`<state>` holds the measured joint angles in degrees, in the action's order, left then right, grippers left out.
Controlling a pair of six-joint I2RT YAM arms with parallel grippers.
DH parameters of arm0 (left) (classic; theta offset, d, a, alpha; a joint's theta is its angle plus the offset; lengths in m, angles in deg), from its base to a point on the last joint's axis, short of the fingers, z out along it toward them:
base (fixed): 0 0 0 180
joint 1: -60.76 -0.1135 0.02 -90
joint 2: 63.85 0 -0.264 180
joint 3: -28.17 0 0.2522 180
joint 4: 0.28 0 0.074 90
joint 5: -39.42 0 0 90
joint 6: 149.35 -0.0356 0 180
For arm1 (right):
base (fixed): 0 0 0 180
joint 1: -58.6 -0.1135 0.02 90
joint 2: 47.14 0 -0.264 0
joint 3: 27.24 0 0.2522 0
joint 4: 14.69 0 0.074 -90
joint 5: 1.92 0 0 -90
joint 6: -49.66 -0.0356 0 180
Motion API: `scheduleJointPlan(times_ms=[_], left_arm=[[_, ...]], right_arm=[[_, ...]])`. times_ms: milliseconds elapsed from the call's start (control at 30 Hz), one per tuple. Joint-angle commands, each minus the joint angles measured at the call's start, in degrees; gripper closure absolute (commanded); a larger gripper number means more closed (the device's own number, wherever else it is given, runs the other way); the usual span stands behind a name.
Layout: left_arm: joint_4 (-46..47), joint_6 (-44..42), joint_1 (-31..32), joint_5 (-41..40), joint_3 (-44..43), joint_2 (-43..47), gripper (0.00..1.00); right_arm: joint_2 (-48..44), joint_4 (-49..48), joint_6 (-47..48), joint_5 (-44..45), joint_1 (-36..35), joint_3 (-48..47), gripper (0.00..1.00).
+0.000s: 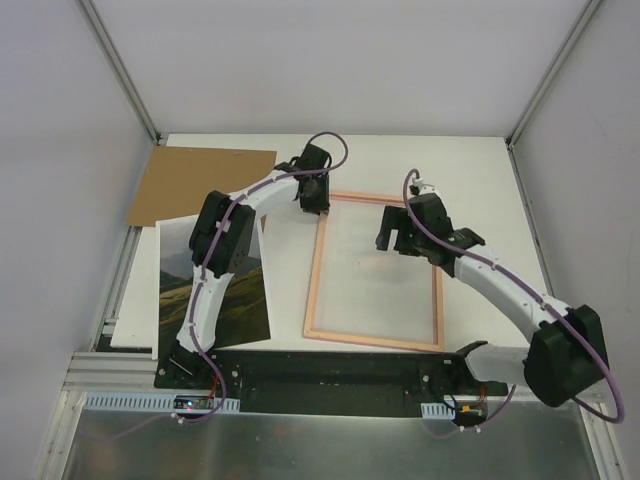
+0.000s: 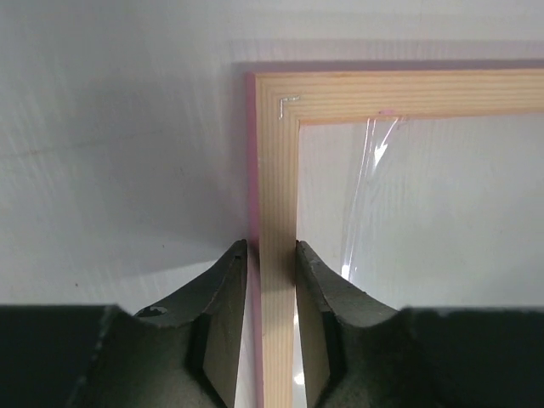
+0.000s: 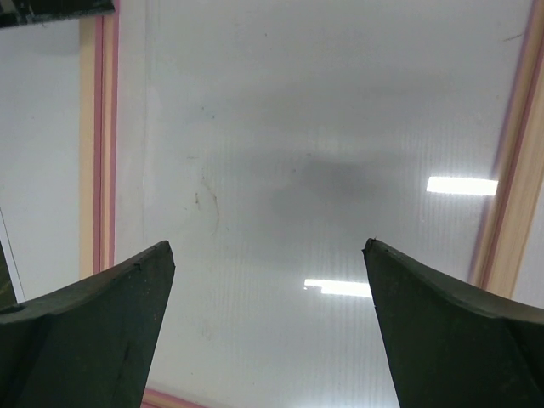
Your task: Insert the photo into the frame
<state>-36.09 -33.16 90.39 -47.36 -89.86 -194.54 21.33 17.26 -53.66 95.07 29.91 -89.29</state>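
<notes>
Landscape photo (image 1: 247,300) lies face-up just left of the pink frame (image 1: 314,280).

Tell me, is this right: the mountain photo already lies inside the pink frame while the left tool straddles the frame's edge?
Not quite. The photo is not inside the frame; it lies flat beside it, on the left, partly under the left arm, as the top view shows. The left tool does straddle the frame's edge.

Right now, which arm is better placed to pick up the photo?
Left. The photo lies on that side, beside that arm's base; the right gripper hangs open over the pane of the frame, farther off. The left gripper would probably first have to move off the frame rail it straddles.
</notes>
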Motion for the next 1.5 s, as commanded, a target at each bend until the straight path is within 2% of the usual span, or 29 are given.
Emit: scheduleJointPlan(times_ms=[0, 167, 233, 367, 433, 500, 567, 600, 700, 1000, 1467], left_arm=[[-2.39, 1.05, -0.27, 3.28, 3.10, 7.19, 0.71], [-1.16, 1.58, -1.15, 4.16, 8.89, 13.35, 0.68], [0.33, 1.75, -1.41, 5.21, 12.23, 16.60, 0.68], [1.12, 2.28, -1.94, 6.09, 17.25, 20.21, 0.74], [1.30, 2.98, -2.03, 7.14, 19.09, 20.74, 0.78], [2.61, 3.95, -2.03, 8.46, 21.20, 20.92, 0.82], [3.32, 4.74, -2.03, 9.08, 22.70, 20.57, 0.87], [3.67, 4.74, -2.03, 9.52, 23.23, 20.22, 0.88], [3.76, 4.48, -2.03, 10.22, 23.58, 18.90, 0.94], [4.38, 4.57, -1.94, 13.21, 23.06, 16.70, 0.99], [4.29, 4.30, -1.85, 15.41, 21.74, 14.68, 1.00]], right_arm=[[8.42, -2.90, -0.74, -1.88, 0.21, -7.77, 0.04], [20.81, -5.62, -2.76, -4.78, 0.38, -16.99, 0.01], [26.34, -6.42, -3.37, -6.36, 0.21, -21.91, 0.09], [35.23, -8.79, -5.13, -11.63, 0.21, -28.68, 0.31], [38.92, -9.75, -6.10, -13.04, 0.21, -31.59, 0.46], [42.61, -10.37, -6.89, -14.62, 0.30, -35.01, 0.65], [46.21, -10.37, -7.94, -15.77, 0.30, -38.09, 0.77], [47.71, -10.46, -8.38, -16.38, 0.21, -39.32, 0.83], [51.14, -10.73, -9.44, -17.35, 0.30, -42.58, 0.90], [57.83, -10.99, -11.37, -18.15, 0.39, -48.12, 0.98], [62.14, -9.94, -12.52, -18.32, 0.39, -51.02, 0.99]])
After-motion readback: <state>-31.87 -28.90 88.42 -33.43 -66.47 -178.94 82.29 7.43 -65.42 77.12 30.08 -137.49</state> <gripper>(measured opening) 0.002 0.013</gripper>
